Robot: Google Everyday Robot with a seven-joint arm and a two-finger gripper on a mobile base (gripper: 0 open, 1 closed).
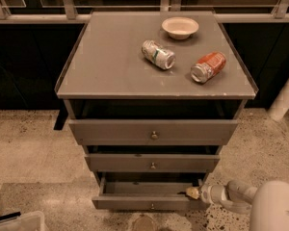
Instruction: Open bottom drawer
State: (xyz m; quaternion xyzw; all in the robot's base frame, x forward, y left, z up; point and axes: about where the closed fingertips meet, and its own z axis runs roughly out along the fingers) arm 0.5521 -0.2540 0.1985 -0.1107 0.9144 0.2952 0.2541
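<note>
The bottom drawer [149, 202] is the lowest of three grey drawers in the cabinet, with a thin flat front and a small round knob [152, 206]. It stands pulled out a little, showing a strip of its grey inside. My gripper [191, 193] reaches in from the lower right on a white arm [241, 196] and sits at the drawer's right end, at the top edge of its front.
The middle drawer [152, 162] and top drawer [154, 131] are above. On the cabinet top [106, 66] lie a white bowl [180, 27], a green-white can [158, 54] and an orange can [208, 67]. Speckled floor surrounds the cabinet; a clear bin [17, 223] is at lower left.
</note>
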